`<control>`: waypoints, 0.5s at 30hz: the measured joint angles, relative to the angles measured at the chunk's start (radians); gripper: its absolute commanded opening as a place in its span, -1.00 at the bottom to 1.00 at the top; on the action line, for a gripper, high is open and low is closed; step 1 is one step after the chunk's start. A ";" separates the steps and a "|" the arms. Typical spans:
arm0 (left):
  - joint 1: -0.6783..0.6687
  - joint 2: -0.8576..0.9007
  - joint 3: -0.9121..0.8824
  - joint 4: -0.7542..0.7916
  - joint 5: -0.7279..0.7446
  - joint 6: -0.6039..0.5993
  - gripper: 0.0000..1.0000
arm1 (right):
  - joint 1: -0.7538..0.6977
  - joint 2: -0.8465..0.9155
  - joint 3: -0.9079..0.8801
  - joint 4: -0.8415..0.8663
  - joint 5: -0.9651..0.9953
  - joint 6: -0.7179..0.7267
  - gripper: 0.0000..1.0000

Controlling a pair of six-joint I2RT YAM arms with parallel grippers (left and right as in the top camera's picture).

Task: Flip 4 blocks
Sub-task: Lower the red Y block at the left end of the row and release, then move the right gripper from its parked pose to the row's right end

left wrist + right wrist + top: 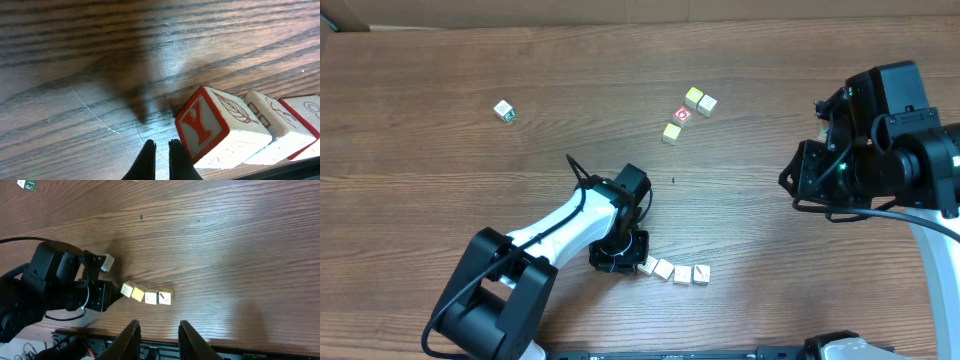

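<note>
Fingertips (149, 152) of my left end effector (161, 150), pressed together, sit low just beside the Y block (220, 127), which ends the four-block row (682, 272) on the bench (770, 60). Likely closed to nudge it over, not pinch. Right end effector (158, 335) hangs spread, empty, well apart.

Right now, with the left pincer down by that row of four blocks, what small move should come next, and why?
Probably nudge the shut left pincer sideways into the Y block to roll it over. Its tips sit low, right beside that end block, holding nothing.
</note>
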 measured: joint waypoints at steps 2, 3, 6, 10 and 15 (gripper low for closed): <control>0.000 0.000 0.000 0.000 0.004 0.000 -0.91 | 0.000 0.000 0.000 0.000 0.000 0.000 -0.46; 0.000 0.000 0.000 0.000 0.005 0.000 -0.92 | 0.000 0.000 0.000 0.000 0.000 0.000 -0.46; -0.003 0.000 0.000 0.001 0.008 0.000 -0.91 | 0.000 0.000 0.000 0.000 0.000 0.000 -0.46; -0.020 0.000 0.000 0.001 0.013 0.000 -0.91 | 0.000 0.000 0.000 0.000 0.000 -0.001 -0.46; -0.028 0.000 0.000 0.006 0.014 0.000 -0.92 | 0.000 0.000 0.000 0.000 0.000 0.000 -0.46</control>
